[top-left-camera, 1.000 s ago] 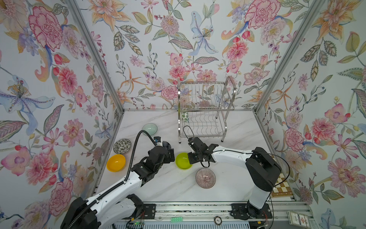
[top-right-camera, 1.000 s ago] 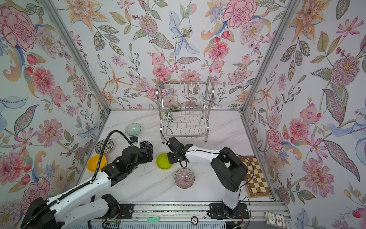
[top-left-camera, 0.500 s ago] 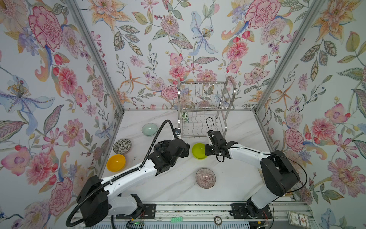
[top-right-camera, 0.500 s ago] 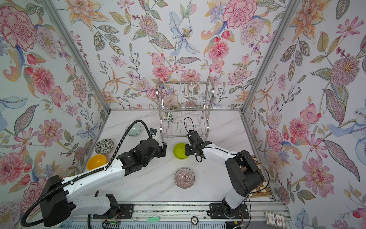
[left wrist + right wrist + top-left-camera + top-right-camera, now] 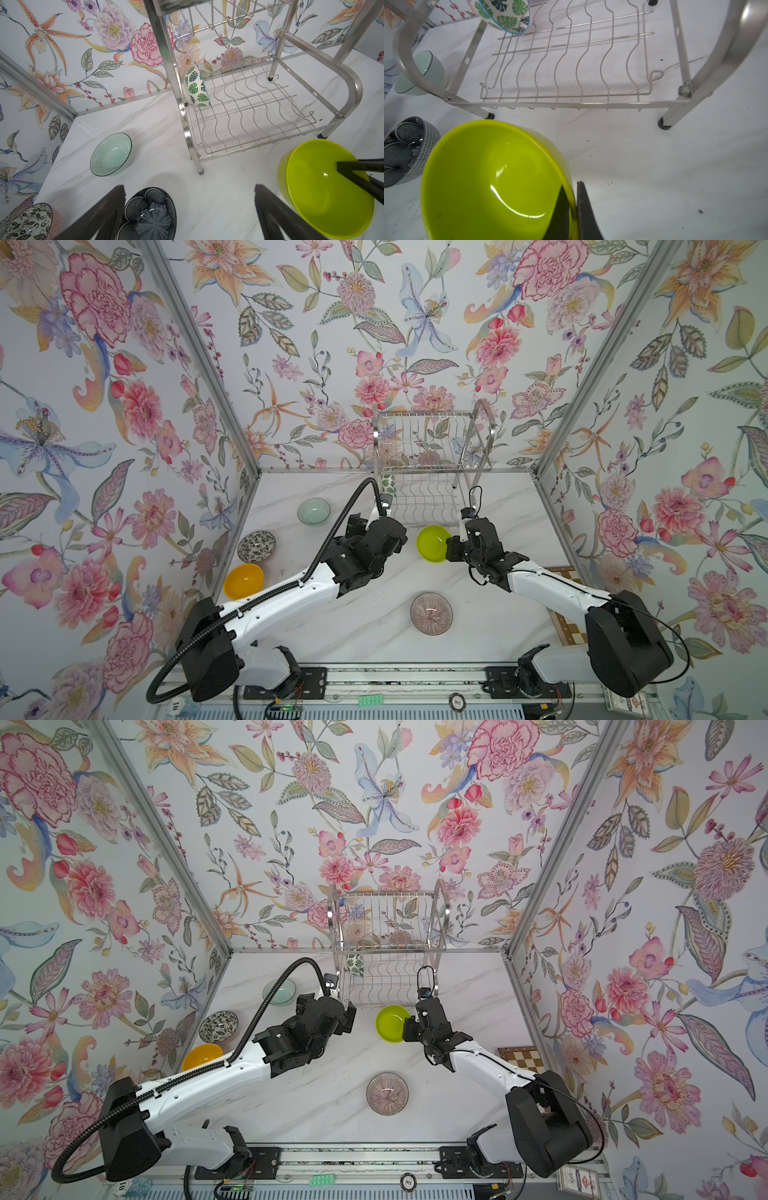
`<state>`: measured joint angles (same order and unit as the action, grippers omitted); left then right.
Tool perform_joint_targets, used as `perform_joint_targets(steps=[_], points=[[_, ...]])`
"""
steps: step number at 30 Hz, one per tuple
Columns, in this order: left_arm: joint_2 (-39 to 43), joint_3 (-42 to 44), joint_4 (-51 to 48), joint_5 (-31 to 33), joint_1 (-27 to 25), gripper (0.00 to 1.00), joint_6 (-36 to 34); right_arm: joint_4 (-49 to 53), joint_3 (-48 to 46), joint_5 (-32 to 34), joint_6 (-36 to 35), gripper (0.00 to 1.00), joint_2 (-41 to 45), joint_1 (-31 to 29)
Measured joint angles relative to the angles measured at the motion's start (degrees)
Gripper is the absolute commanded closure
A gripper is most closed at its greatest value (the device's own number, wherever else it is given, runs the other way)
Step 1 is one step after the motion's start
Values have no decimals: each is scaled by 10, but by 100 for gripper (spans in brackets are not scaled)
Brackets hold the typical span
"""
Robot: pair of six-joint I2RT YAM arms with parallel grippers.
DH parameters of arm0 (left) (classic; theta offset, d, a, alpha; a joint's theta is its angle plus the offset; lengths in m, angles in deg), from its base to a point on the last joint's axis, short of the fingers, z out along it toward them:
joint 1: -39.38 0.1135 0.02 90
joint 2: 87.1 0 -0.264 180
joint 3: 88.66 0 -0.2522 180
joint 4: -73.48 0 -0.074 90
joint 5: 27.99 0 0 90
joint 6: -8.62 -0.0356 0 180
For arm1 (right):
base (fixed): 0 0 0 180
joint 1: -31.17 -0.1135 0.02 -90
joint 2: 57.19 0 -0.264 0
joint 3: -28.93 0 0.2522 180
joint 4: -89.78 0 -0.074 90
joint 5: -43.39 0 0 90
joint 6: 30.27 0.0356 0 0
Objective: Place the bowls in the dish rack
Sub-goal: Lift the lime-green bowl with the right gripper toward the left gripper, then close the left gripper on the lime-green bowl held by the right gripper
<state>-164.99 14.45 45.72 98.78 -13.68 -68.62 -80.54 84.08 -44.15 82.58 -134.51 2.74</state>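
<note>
My right gripper (image 5: 574, 199) is shut on the rim of the lime green bowl (image 5: 492, 180), holding it tilted just in front of the dish rack (image 5: 432, 456). A green-leaf bowl (image 5: 196, 87) stands on edge at one end of the rack's lower tier. My left gripper (image 5: 189, 187) is open and empty, above the table beside the dark navy flower bowl (image 5: 149, 216). On the table lie the celadon bowl (image 5: 313, 512), the speckled bowl (image 5: 256, 546), the orange-yellow bowl (image 5: 243, 580) and the pink striped bowl (image 5: 431, 613).
A wooden chessboard (image 5: 521, 1058) lies at the table's right edge behind my right arm. Flowered walls close in the back and both sides. The rack's legs and arched side frames (image 5: 716, 62) stand close ahead of the held bowl.
My right gripper has carried the lime green bowl up and back from mid-table to the rack's front. My left arm has swung right and back toward the rack's near corner.
</note>
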Motion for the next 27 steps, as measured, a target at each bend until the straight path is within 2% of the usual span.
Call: perform_joint_targets(steps=[8, 18, 24, 27], points=[[25, 11, 75, -84, 0, 1, 3, -47, -3, 32, 8, 100, 63, 2], [-14, 29, 151, -189, 0, 1, 85, -188, -57, 95, 19, 100, 69, -1], [-46, 49, 200, -234, -1, 7, 144, -273, -108, 104, 14, 100, 67, -12], [-59, 58, 212, -245, -1, 15, 163, -288, -124, 103, 13, 100, 67, -12]])
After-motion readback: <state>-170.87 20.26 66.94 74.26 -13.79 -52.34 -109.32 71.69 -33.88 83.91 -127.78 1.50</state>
